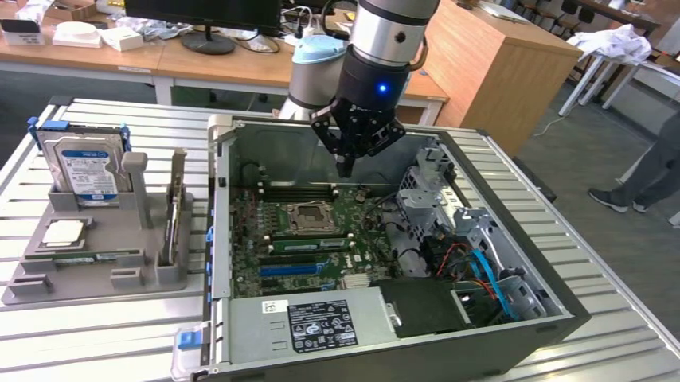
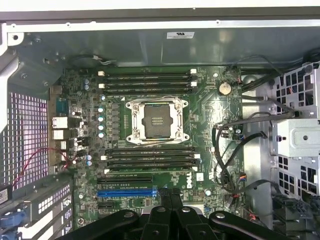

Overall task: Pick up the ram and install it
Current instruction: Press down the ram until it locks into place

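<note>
My gripper (image 1: 345,169) hangs above the open computer case (image 1: 552,314), its fingers pressed together to a narrow point with nothing between them; in the wrist view the same closed fingers (image 2: 172,210) show as dark shapes meeting over the board's edge. Directly beneath me lies the green motherboard (image 2: 205,107), with the empty processor socket (image 2: 157,120) framed in silver at its middle and rows of long dark memory slots (image 2: 148,80) on either side of it. A blue expansion slot (image 2: 126,192) runs near my fingers, and black cables (image 2: 235,145) loop past the board toward the metal drive cage (image 1: 447,195). Out on the slatted table (image 1: 595,239), at the exterior view's left of the case, stands a grey parts holder (image 1: 95,263). The ram (image 1: 172,208) stands on edge in a slot of that holder, well apart from me. Just beside it the hard drive (image 1: 87,167) with its blue-and-white label stands upright, and the square processor chip (image 1: 62,232) lies flat in its recess on the holder.
</note>
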